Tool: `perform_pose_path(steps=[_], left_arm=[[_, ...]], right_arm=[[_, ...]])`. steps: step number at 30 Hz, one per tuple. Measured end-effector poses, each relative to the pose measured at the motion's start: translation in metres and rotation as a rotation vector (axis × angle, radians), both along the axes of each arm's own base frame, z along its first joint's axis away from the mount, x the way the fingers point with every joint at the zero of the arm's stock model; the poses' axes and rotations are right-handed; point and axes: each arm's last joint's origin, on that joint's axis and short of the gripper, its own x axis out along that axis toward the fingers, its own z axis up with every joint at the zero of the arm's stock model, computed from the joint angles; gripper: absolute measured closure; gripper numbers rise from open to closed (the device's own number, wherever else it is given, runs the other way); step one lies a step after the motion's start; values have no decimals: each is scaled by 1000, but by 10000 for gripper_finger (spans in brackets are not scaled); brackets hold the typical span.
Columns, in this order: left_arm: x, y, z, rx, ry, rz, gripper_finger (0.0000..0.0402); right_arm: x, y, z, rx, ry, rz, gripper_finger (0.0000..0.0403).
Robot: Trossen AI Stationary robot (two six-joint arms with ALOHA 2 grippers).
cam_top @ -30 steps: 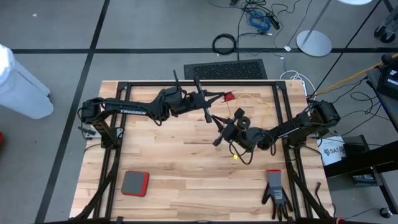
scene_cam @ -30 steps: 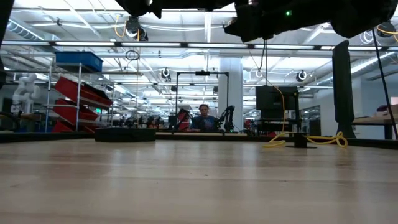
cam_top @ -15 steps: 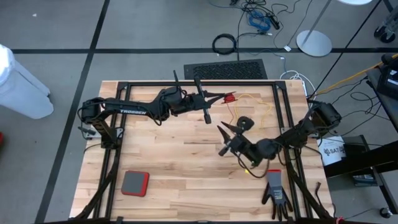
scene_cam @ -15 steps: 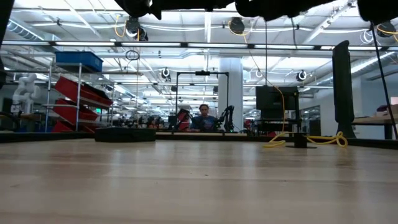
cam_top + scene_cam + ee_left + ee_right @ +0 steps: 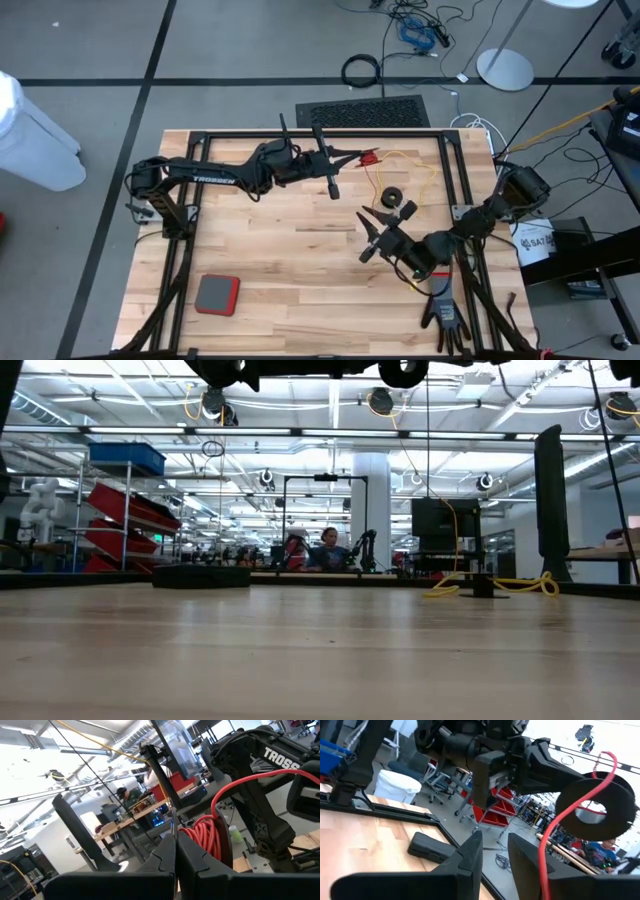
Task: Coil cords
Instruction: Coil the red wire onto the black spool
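Pale wooden table (image 5: 290, 260) of jointed planks, matt; dull black metal frame (image 5: 330, 135) over it; beside it, smooth grey floor (image 5: 200, 60).

Red cord (image 5: 372, 182): too thin to trace.

Bright, even overhead light with soft shadows; windows glare white in wrist views, near fingers blurred.

The left claw (image 5: 175, 862) sits pressed shut at lower centre — a red cord coil (image 5: 207, 837) just behind, the other arm (image 5: 260, 785) at right.
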Motion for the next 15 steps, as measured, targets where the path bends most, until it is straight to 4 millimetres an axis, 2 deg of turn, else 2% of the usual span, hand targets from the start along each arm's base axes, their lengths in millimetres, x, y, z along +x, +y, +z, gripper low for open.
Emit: perform_pose_path(steps=[15], left_arm=[[0, 0, -2, -2, 24, 0, 401]], right_arm=[[-11, 4, 7, 23, 10, -73, 330]])
